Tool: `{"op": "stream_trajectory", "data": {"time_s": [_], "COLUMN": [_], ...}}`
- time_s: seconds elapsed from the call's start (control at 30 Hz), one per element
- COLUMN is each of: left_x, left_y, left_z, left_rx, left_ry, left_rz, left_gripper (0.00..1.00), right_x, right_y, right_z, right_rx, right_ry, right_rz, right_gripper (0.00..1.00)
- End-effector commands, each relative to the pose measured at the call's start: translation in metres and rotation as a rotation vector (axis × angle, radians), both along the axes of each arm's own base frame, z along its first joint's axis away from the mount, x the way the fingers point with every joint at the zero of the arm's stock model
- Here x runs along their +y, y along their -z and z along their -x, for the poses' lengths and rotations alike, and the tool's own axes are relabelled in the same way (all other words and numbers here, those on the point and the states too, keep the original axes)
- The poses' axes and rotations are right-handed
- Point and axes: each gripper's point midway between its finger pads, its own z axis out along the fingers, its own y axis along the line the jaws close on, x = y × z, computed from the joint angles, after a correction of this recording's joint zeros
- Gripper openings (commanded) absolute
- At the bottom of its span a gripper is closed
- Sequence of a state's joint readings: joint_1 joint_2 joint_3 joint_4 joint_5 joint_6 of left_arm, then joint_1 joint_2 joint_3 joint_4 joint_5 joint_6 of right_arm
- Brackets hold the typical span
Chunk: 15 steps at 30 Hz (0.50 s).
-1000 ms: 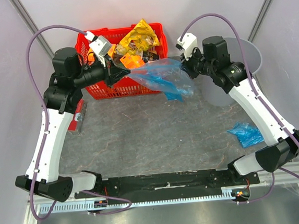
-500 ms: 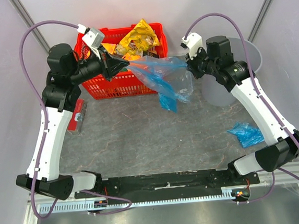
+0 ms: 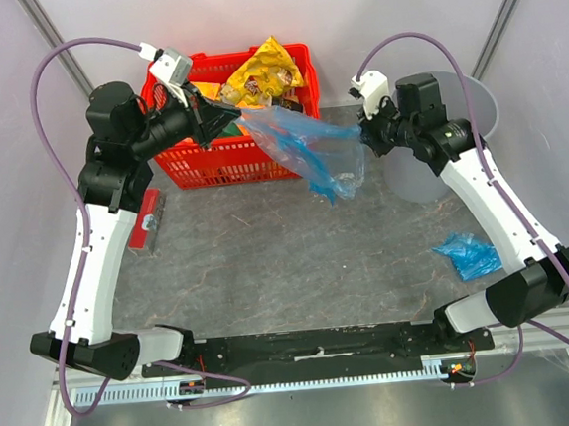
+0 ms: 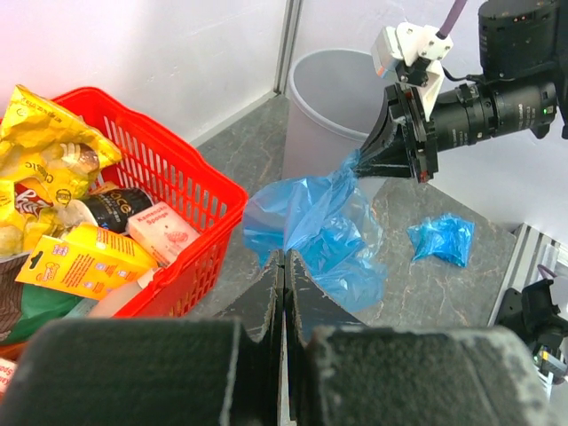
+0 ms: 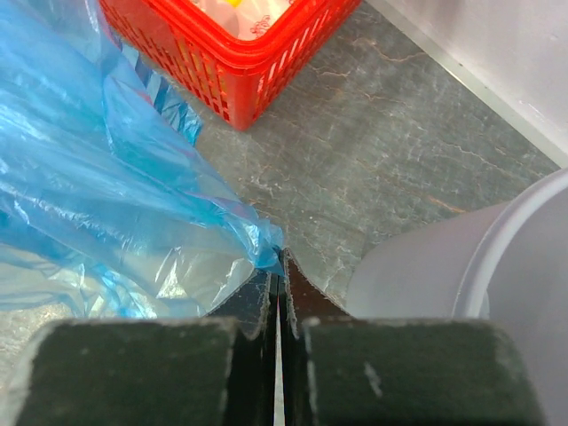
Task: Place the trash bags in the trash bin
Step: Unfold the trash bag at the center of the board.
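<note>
The bench [image 3: 269, 264] is a grey, marbled, stone-look slab. At its far right corner stands the trash bin [image 4: 328, 106], round, smooth, light-grey plastic with a wide rim. At far left sits a red plastic mesh shopping basket [image 3: 220, 164]. Between them a thin, glossy, wrinkled blue trash bag [image 3: 309, 146] hangs in the air, stretched as a translucent sheet above the bench and outside the bin. The left hand [image 4: 284, 257] is pinched tight on one edge of the film. The right hand [image 5: 280, 257] is clamped on the opposite corner, beside the bin's wall. A second bag [image 3: 466, 255] lies crumpled on the bench near the right arm. A crinkled yellow snack packet [image 3: 264, 70] tops the basket.
</note>
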<state>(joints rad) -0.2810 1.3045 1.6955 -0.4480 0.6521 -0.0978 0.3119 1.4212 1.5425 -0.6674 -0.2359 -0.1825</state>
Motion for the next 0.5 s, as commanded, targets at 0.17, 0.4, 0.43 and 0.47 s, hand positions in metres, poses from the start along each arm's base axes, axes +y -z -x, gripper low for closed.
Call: {"op": "stream_trajectory", "data": {"time_s": [0.17,0.4,0.43,0.47], "left_x": [0.018,0.028,0.028,0.029], "left_y": [-0.027,-0.026,-0.025,-0.025], "left_z": [-0.013,-0.019,-0.020,-0.019], "left_rx": [-0.090,-0.104,-0.103,-0.106], "left_ry": [-0.132,-0.194,-0.199,-0.203], "left_rz": [0.009,-0.015,-0.017,-0.019], "left_gripper": [0.02,0.02,0.02,0.02], "right_x": [-0.011,-0.034,-0.036,-0.037], "right_y": [-0.020,-0.025,-0.026,-0.026], "right_z": [0.000,0.001,0.000,0.001], "right_rx": [-0.063,-0.087,-0.092,-0.091], "right_ry": [0.048,0.123,0.130,0.134], "right_rz": [-0.007,0.031,0.031,0.033], "right_gripper": [0.00,0.00,0.00,0.00]}}
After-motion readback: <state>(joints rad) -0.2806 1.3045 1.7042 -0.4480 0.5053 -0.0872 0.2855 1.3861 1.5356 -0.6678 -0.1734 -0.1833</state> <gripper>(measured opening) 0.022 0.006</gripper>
